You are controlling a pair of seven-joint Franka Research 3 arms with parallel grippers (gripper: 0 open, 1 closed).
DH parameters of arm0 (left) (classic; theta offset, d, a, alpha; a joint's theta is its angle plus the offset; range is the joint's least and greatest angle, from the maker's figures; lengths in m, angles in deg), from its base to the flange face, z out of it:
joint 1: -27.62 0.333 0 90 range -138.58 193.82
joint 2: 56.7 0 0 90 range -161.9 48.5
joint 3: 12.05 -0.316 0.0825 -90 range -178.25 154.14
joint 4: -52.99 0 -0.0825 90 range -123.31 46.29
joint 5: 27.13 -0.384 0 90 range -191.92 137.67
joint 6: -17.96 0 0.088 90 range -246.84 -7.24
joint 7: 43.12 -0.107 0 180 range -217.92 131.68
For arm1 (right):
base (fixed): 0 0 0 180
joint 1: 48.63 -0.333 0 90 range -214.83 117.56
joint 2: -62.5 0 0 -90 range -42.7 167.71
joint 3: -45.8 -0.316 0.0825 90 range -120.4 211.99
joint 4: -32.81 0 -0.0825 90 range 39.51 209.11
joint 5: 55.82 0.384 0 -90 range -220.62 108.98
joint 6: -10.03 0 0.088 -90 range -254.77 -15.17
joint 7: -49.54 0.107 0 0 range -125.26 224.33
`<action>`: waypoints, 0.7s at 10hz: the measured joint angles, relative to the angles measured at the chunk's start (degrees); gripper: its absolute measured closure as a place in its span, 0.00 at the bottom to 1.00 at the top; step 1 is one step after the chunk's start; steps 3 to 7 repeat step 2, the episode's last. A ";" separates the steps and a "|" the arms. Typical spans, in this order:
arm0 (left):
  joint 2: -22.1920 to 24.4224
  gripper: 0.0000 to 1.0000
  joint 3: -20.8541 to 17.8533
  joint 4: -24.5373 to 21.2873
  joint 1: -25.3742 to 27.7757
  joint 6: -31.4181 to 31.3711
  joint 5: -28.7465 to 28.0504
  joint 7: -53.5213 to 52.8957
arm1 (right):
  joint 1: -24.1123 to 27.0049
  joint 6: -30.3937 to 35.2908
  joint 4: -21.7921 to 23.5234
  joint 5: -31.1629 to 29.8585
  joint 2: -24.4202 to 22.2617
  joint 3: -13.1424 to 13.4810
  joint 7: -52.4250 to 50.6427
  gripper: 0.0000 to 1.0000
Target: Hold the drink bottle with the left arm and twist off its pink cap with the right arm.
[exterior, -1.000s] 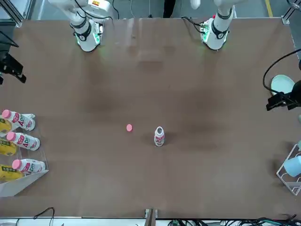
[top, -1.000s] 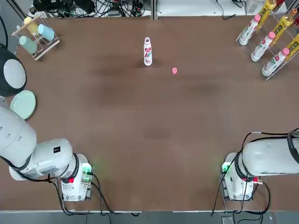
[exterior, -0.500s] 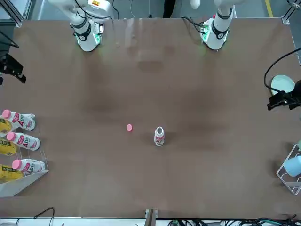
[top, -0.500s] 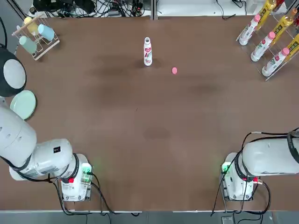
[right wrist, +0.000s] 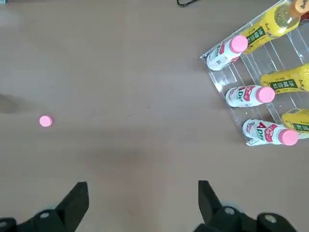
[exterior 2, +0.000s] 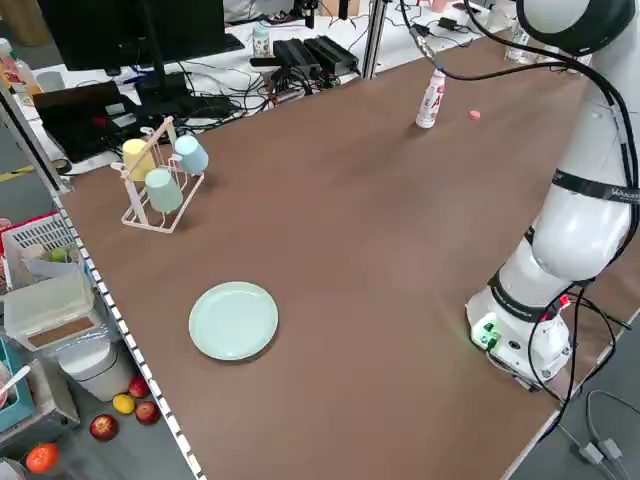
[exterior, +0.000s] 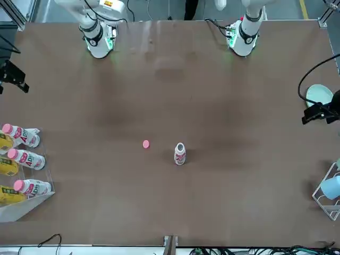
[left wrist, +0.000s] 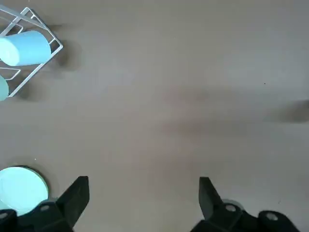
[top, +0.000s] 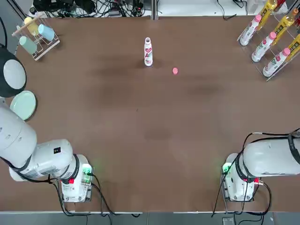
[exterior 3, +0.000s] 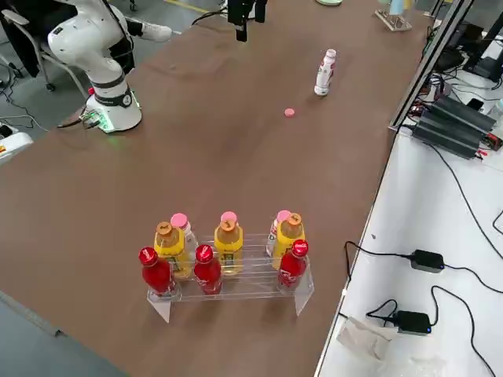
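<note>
the drink bottle (top: 148, 52) is seen upright on the table (top: 150, 140), far side from the arm bases, near the middle. its neck is uncapped; the pink cap (top: 175, 71) is lying on the table near it, apart from it, toward the robot's right. the twist-off looks done already, as judged from this layout.

risks: the uncapped bottle is slim and unsupported, so it could be tipped and spilled by any arm sweep across that zone. the loose cap could be rolled off or nudged by a low pass.

pose: the left gripper (left wrist: 144, 203) is held high over bare table, pointing down, fingers spread wide, nothing between them; a plate (left wrist: 21, 187) and cup rack (left wrist: 29, 48) are within its wrist view. the right gripper (right wrist: 143, 205) is likewise raised, pointing down, spread wide and empty, with the cap and the bottle rack (right wrist: 260, 82) below it. both arms are retracted toward their bases, well apart from the bottle.
</note>
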 joint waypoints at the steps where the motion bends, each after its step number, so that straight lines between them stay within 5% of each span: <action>1: 0.00 0.00 0.04 0.00 -0.01 0.00 0.00 0.00 | 0.55 0.00 -0.08 0.01 0.00 0.05 0.00 0.00; 7: 0.00 0.00 0.06 0.01 0.00 0.00 0.00 0.00 | 0.92 0.00 -0.14 0.02 0.00 0.09 0.00 0.00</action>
